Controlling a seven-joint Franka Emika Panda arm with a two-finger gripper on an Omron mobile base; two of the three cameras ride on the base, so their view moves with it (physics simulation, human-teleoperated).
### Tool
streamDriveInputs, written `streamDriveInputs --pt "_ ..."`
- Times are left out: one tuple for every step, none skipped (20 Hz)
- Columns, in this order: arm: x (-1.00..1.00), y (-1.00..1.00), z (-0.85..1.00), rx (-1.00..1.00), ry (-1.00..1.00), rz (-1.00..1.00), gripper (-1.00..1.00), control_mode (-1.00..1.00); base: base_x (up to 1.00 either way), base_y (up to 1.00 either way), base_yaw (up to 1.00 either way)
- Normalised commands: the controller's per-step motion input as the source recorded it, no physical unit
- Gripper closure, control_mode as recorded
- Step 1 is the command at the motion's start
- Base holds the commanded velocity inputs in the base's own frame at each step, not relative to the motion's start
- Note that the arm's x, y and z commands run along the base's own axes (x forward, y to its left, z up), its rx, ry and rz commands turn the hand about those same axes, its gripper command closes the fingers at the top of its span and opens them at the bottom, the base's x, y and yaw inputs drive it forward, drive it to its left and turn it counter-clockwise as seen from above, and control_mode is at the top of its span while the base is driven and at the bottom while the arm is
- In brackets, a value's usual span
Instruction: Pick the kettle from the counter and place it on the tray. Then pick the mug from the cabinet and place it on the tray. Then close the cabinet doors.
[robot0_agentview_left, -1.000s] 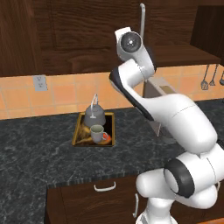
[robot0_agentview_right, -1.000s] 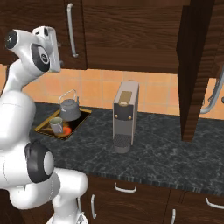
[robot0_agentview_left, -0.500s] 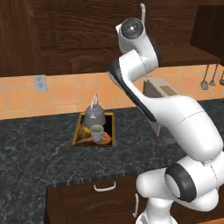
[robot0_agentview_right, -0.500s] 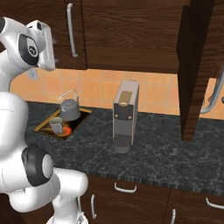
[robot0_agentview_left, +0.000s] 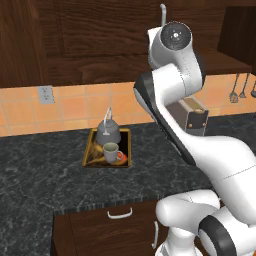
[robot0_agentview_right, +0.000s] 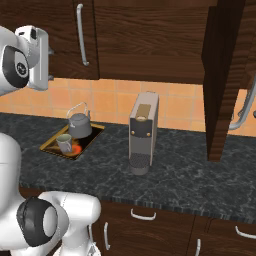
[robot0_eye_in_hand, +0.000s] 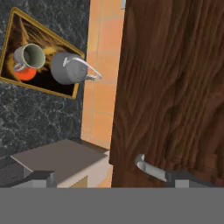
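The grey kettle (robot0_agentview_left: 107, 133) and the pale mug (robot0_agentview_left: 110, 150) both stand on the gold-rimmed tray (robot0_agentview_left: 89, 150) on the dark counter (robot0_agentview_left: 45, 175). The hand view looks down on the same kettle (robot0_eye_in_hand: 68, 69), mug (robot0_eye_in_hand: 29, 57) and tray (robot0_eye_in_hand: 48, 89). My gripper (robot0_eye_in_hand: 113, 178) is open and empty, its fingertips (robot0_eye_in_hand: 41, 178) wide apart, raised high in front of a dark wood cabinet door (robot0_eye_in_hand: 170, 87), just over the end of its bar handle (robot0_eye_in_hand: 148, 168). The left cabinet door (robot0_agentview_right: 65, 35) lies flat; the right door (robot0_agentview_right: 225, 80) stands swung out.
A boxy grey coffee machine (robot0_agentview_right: 142, 130) stands on the counter right of the tray, just below my hand (robot0_eye_in_hand: 61, 157). Utensils (robot0_agentview_left: 237, 90) hang on the orange tiled wall at the right. Drawers with small handles (robot0_agentview_left: 120, 214) sit under the counter edge.
The arm has shifted a little sideways, still raised by the cabinet doors. Kettle and mug stay put on the tray.
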Motion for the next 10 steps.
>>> streamDriveInputs --pt "-0.95 0.0 0.07 0.68 -0.15 -0.39 -1.0 -1.0 0.0 0.0 0.0" --pt "-0.91 0.0 0.05 0.73 -0.12 -0.46 -1.0 -1.0 0.0 0.0 0.0" --pt "-0.89 0.0 0.03 0.75 -0.13 -0.5 -1.0 -1.0 0.0 0.0 0.0" --pt "-0.85 0.02 0.0 0.76 -0.17 -0.54 -1.0 -1.0 0.0 0.0 0.0" --pt "-0.84 0.05 0.0 0.79 -0.2 -0.55 -1.0 -1.0 0.0 0.0 0.0" --pt "-0.86 0.02 0.01 0.8 -0.19 -0.51 -1.0 -1.0 0.0 0.0 0.0" --pt "-0.88 0.0 0.01 0.8 -0.2 -0.47 -1.0 -1.0 0.0 0.0 0.0" --pt "-0.86 0.0 0.0 0.8 -0.21 -0.48 -1.0 -1.0 0.0 0.0 0.0" --pt "-0.83 0.0 0.0 0.79 -0.26 -0.47 -1.0 -1.0 0.0 0.0 0.0" --pt "-0.81 0.01 0.0 0.77 -0.28 -0.49 -1.0 -1.0 0.0 0.0 0.0"
